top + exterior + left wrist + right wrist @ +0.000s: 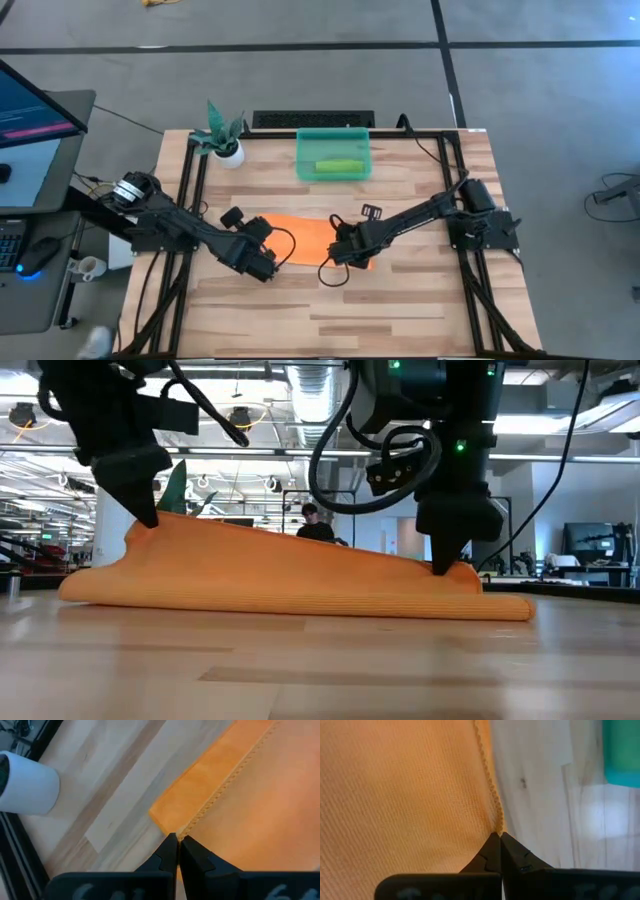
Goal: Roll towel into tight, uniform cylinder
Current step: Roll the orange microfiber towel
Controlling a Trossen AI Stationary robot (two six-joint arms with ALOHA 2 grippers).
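Both grippers (fingers closed) pinch towel (290, 575) edges — partly hidden.

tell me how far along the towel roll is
Early. Done: both end effectors are shut on the orange towel's hem, the left end effector at one corner, the right end effector along the edge. In hand: in the low view the pinched edge is lifted off the table, one fold underneath. Left: no cylinder yet, the whole roll remains.
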